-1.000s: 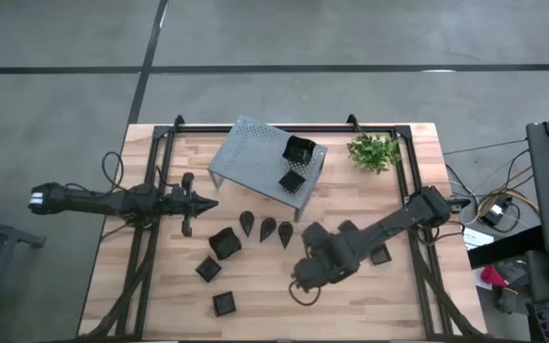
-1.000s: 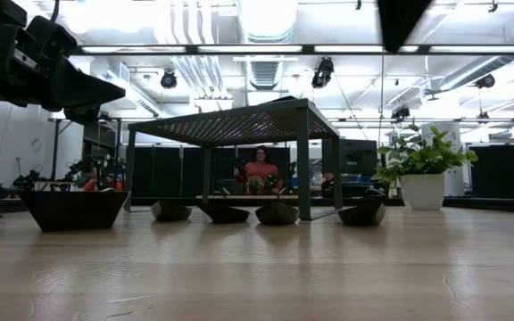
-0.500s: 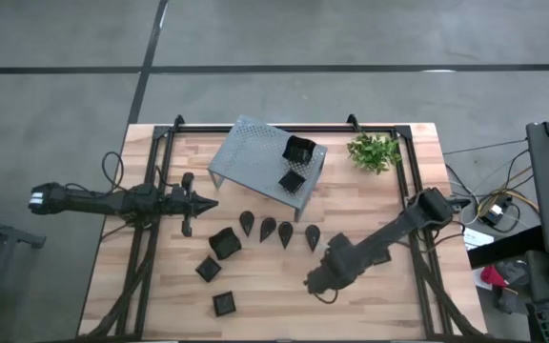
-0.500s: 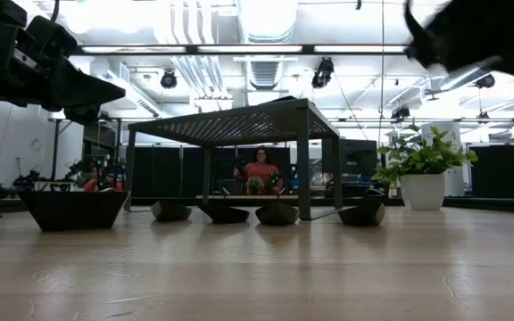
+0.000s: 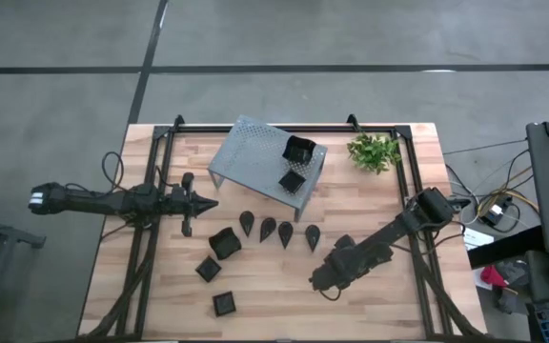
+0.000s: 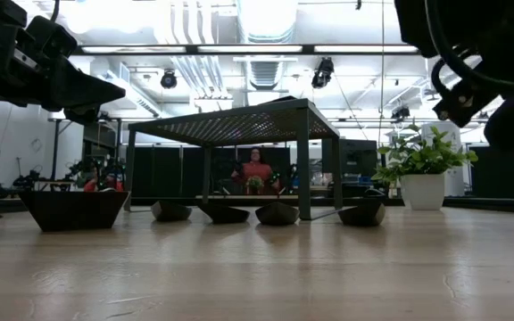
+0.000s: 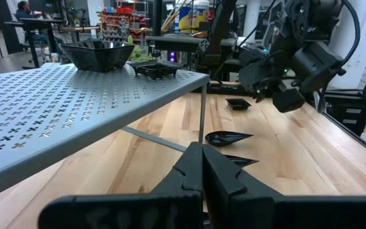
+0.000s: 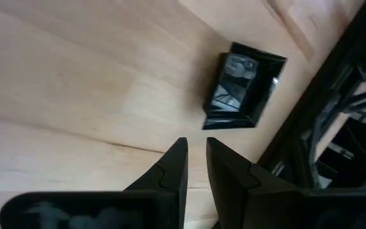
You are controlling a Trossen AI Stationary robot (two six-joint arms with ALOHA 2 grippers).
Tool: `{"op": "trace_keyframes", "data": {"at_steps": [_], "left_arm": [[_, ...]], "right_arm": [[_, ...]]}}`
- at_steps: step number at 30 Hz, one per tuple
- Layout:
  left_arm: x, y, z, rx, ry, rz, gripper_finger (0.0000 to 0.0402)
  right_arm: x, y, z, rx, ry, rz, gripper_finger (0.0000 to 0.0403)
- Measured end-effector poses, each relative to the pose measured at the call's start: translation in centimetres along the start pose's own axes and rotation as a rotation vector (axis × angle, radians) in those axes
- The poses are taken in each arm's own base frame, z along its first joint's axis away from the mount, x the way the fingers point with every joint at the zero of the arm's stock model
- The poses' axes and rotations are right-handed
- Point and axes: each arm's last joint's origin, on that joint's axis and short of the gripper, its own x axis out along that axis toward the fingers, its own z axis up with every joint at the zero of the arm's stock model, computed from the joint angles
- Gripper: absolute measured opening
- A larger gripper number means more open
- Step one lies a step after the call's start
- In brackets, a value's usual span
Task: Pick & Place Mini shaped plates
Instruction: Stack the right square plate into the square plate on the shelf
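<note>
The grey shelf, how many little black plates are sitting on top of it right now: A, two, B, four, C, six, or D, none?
A: the high view shows two square mini plates on top of the grey shelf, both near its right end; the other plates lie on the table.

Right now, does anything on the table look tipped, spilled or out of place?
Nothing stands out. Two square plates sit flat on the grey shelf, the teardrop plates lie in a row on the table, and the plant stands upright.

Glossy black plate (image 8: 243,84); pale wood table (image 5: 370,305); perforated grey metal shelf (image 5: 251,152).
</note>
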Motion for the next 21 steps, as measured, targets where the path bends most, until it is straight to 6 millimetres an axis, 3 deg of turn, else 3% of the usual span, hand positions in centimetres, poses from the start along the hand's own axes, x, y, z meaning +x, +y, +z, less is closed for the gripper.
{"op": "trace_keyframes", "data": {"at_steps": [9, 21], "left_arm": [[0.0, 0.0, 0.0, 0.0, 0.0, 0.0, 0.0], [0.0, 0.0, 0.0, 0.0, 0.0, 0.0, 0.0]], "right_arm": [[1.3, -0.2, 0.3, -0.015, -0.014, -0.031, 0.0058], [1.9, -0.3, 0.5, 0.024, -0.042, -0.034, 0.0123]]}}
